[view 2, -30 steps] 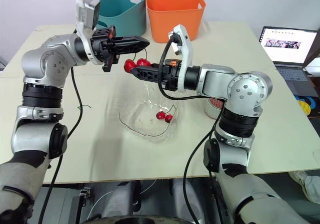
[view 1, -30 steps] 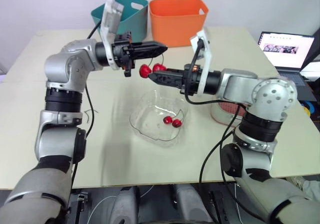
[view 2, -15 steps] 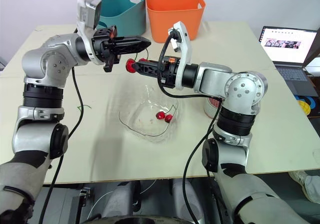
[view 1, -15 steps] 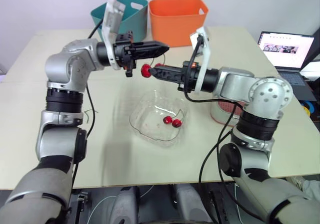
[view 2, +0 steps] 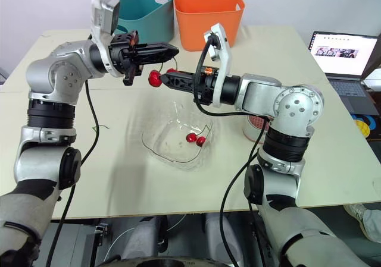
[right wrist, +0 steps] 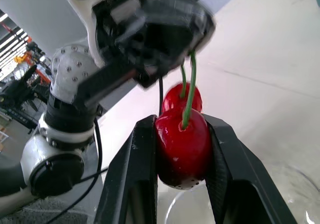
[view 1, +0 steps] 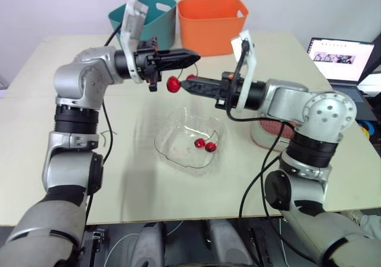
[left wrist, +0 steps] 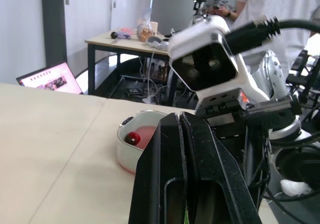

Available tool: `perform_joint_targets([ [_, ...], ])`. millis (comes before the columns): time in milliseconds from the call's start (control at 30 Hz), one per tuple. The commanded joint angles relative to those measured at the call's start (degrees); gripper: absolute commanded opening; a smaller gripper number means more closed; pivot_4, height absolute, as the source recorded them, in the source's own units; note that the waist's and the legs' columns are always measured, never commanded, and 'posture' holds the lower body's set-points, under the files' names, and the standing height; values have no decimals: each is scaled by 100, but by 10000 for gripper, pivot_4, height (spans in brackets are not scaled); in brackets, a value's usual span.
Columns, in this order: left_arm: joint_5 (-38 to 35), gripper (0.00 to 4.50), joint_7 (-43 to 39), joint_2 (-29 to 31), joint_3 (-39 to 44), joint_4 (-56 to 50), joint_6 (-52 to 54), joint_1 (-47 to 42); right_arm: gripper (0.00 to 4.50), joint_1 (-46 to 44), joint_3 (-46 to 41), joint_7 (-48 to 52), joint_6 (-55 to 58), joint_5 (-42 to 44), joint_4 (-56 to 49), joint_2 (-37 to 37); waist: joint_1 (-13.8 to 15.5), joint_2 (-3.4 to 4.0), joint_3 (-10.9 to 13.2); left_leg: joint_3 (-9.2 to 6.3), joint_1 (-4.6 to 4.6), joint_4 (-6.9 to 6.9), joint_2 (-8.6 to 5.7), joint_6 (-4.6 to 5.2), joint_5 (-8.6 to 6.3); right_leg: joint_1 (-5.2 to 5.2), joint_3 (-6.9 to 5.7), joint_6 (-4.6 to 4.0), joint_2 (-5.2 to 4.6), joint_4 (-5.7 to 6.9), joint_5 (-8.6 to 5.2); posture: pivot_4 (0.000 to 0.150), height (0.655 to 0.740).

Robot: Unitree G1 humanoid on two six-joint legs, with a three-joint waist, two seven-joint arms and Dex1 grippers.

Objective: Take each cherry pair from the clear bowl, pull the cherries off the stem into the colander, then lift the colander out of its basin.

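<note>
Now, tabletop [view 1: 109, 166]: pale and wide, with both arms meeting in the air above its middle.
Orange bin [view 1: 211, 18]: stands at the far edge, just right of the teal one.
Teal bin [view 1: 156, 12]: stands at the far edge, behind the left arm's wrist.
Laptop [view 1: 339, 59]: open, beyond the tabletop's far right corner, with its screen lit.
Clear bowl [view 1: 172, 143]: sits on the middle of the tabletop, below the two grippers.
Basin [left wrist: 131, 156]: white, on the tabletop to the right of the clear bowl and partly behind the right arm.
Colander [left wrist: 150, 132]: pink, seated inside the basin.
Left gripper [left wrist: 179, 118]: held level above the bowl, pointing toward the right arm. Its jaws are pressed together, pinching the tops of the stems [right wrist: 189, 92].
Right gripper [view 1: 184, 84]: held level, pointing toward the left arm, with its tip just under the left gripper's tip. Its jaws are narrow and clamped on one cherry of the hanging pair.
Held cherry pair [right wrist: 181, 151]: hangs in the air between the two grippers, over the far rim of the bowl. The nearer cherry is squeezed between the right jaws; the other hangs just behind it, free of them.
Second cherry pair [view 1: 205, 144]: lies inside the clear bowl toward its right side, the two cherries touching.
Loose cherry [left wrist: 132, 137]: lies in the colander against its wall.
</note>
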Motion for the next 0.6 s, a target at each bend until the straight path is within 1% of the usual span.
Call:
perform_joint_targets([
  [33, -43, 0, 28, 55, 199, -11, -167, -277, 9103, 144, 167, 107, 71, 211, -322, -123, -1, 0, 0, 0, 0, 0, 0, 0, 0, 0, 0, 0, 0, -1, 0, 1500, 7400],
  [167, -42, 0, 25, 63, 189, 47, -210, -298, 9103, 351, 356, 162, 89, 271, -484, -251, -4, 0, 0, 0, -4, -1, 1, 0, 0, 0, 0, 1, 0, -10, 0, 1500, 7400],
  [300, -16, 0, -5, 90, 143, -11, -219, -236, 9103, 458, 313, 195, 68, 360, -623, -451, 4, 0, 0, 0, -5, -1, 1, 0, 0, 0, 0, 1, 0, -13, 0, 1500, 7400],
  [333, -12, 0, -7, 95, 137, -32, -221, -212, 9103, 473, 268, 207, -15, 337, -685, -602, 5, 0, 0, 0, -6, -1, 1, 0, 0, 1, 0, 1, 0, -17, 0, 1500, 7400],
  [433, 21, 0, -17, 138, 105, -139, -236, -104, 9103, 514, -7, 263, -603, -21, -812, -1422, 22, 2, 1, 0, -10, -1, 0, 0, 0, 3, 0, 2, -2, -26, 1, 1500, 7400],
  [467, 28, 0, -14, 147, 97, -180, -244, -64, 9103, 650, -78, 340, -1142, -357, -890, -1742, 22, 2, 1, 1, -11, -1, -1, 0, 0, 8, 0, 2, -3, -36, 1, 1500, 7400],
  [533, 34, 0, 2, 153, 87, -249, -269, 13, 9103, 1020, -145, 716, -1767, -731, -920, -2461, 31, 2, 1, 1, -12, -3, -1, 0, 0, 14, -1, 3, -4, -52, 0, 1500, 7400],
  [600, 35, 0, 33, 148, 82, -308, -297, 77, 9103, 1437, -142, 1113, -2144, -992, -856, -3131, 44, 2, 1, 3, -16, -6, -2, 0, 0, 15, 0, 5, -5, -62, 0, 1500, 7400],
])
